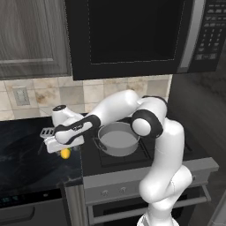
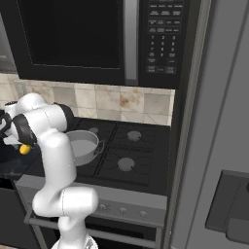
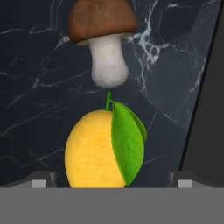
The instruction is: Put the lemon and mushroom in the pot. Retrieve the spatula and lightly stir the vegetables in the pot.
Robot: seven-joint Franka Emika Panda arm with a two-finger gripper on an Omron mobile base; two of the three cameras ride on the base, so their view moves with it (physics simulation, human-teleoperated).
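Note:
The yellow lemon (image 3: pixel 94 151) with a green leaf lies on the black marble counter (image 3: pixel 39 100). My open gripper (image 3: pixel 111 180) hangs right over it, one fingertip on each side and neither touching it. The mushroom (image 3: pixel 104 41), brown cap and white stem, lies just past the lemon. From the left base view the gripper (image 1: pixel 63 148) hovers low over the lemon (image 1: pixel 65 153), and the spatula's slotted grey head (image 1: pixel 47 132) sits behind the hand. The grey pot (image 1: pixel 118 139) stands on the stove's front left burner, to the right of the hand. The lemon (image 2: pixel 24 149) and the pot (image 2: pixel 82 145) also show from the right.
The black stove top (image 2: pixel 131 151) has several burners. A microwave (image 1: pixel 132 35) hangs above it, close over the arm's elbow. The tiled backsplash (image 1: pixel 84 92) runs behind the counter. A dark appliance wall (image 2: pixel 214 146) stands at the stove's right.

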